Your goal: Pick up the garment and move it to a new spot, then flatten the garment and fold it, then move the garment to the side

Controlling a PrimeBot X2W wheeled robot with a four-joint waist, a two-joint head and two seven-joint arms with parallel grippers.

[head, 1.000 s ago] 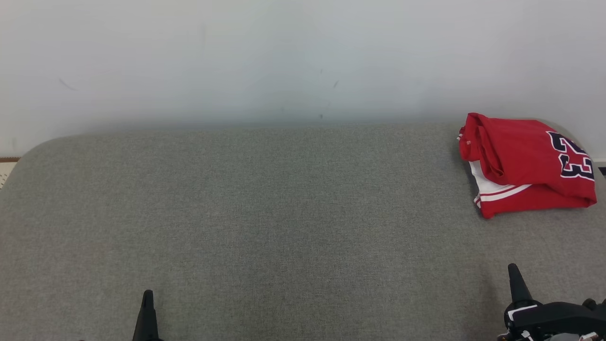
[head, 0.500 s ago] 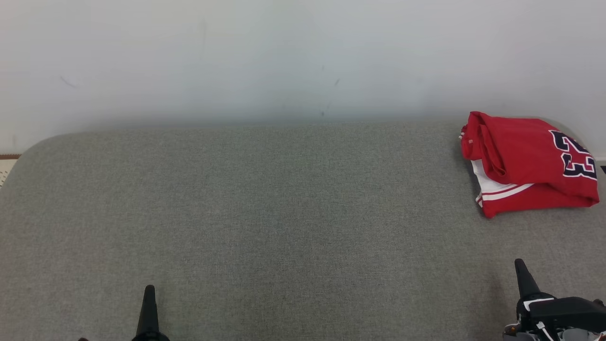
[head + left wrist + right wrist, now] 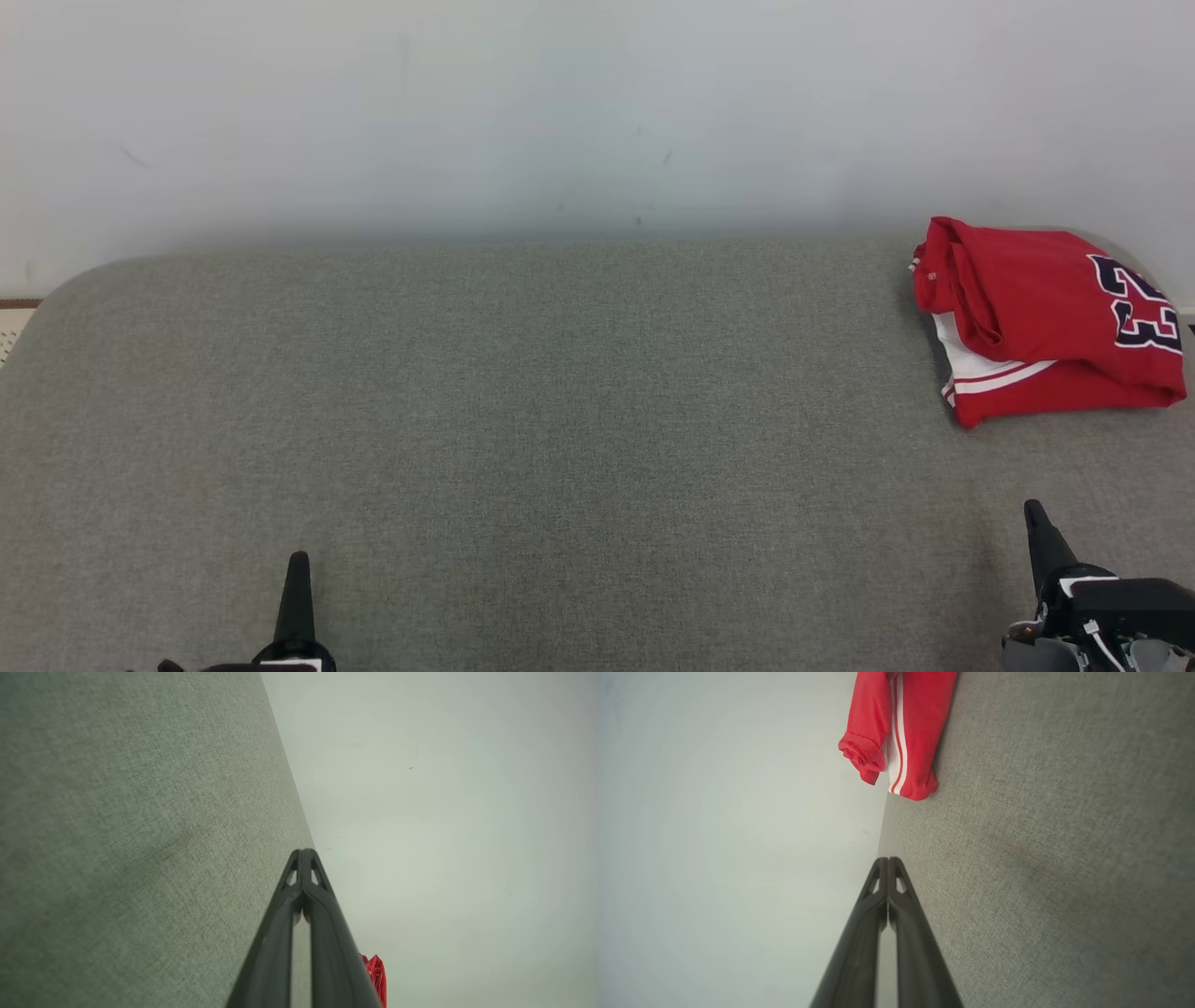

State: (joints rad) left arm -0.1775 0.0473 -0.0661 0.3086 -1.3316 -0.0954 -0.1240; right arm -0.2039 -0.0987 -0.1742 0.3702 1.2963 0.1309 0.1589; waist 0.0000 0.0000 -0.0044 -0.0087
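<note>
While hanging low over the near edge of the grey fabric-covered desk (image 3: pixel 560 420), pressed tight together on both sides and pinching nothing at all. Looking along the left jaws: two long dark fingers (image 3: pixel 322 933) meeting at the tips, desk fabric to their left, pale wall (image 3: pixel 444 835) to their right. Looking along the right jaws: same story, fingers (image 3: pixel 859 942) pressed tip to tip, nothing between them, wall to their left and desk to their right. Now to the red garment (image 3: pixel 1036 317): lies folded in a thick bundle straight ahead of the right jaws, well apart from them, no contact whatsoever. Sits at the far right corner of the desk, close under the wall. Shows white stripes along the edge nearest the right jaws and a dark, white-edged 23 on top. From the left jaws, well apart again, ahead and far off to their right, clear across the desk. Peeks in as a thin red sliver past the side of the left fingers, low in the left wrist view. Sits at the top of the right wrist view, beyond the fingertips, stripes facing back toward them.
</note>
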